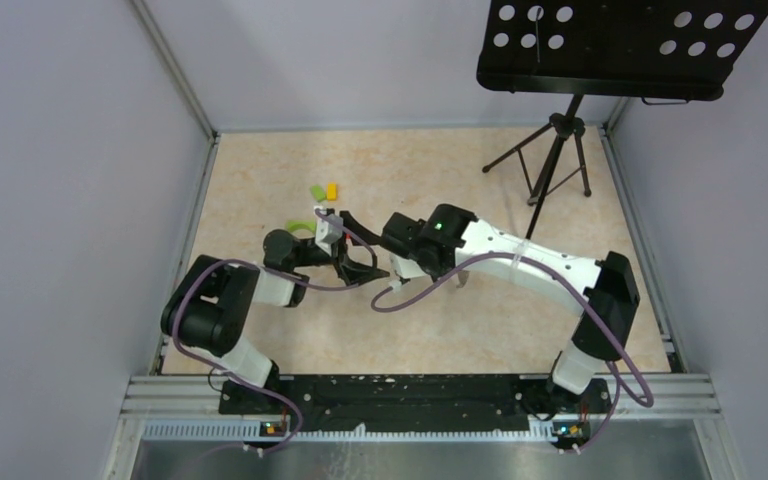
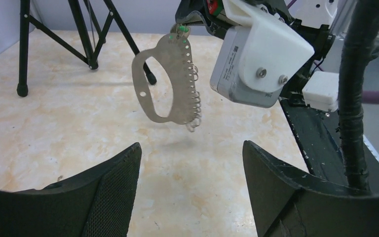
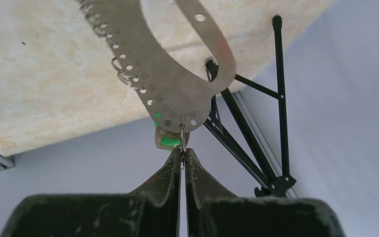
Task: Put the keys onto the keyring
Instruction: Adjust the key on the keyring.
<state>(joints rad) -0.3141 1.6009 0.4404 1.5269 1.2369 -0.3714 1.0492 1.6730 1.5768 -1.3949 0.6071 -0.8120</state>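
Observation:
The keyring point(image 2: 181, 84) is a flat silver-grey metal oval loop with a row of numbered holes and small wire rings along one edge. It hangs in the air above the table. My right gripper point(image 3: 181, 154) is shut on a small wire ring at the keyring's point(image 3: 177, 94) end. A key with a green tag point(image 3: 170, 140) hangs at that same end, half hidden behind the plate. My left gripper point(image 2: 191, 163) is open just below and in front of the keyring, with nothing between its fingers. In the top view the two grippers meet near the table's middle, the left gripper point(image 1: 358, 248) facing the right one.
Small green point(image 1: 317, 191) and orange-yellow point(image 1: 331, 190) pieces lie on the table beyond the grippers, too small to tell what they are. A black music stand point(image 1: 558, 150) stands on its tripod at the back right. Grey walls enclose the beige table point(image 1: 260, 170).

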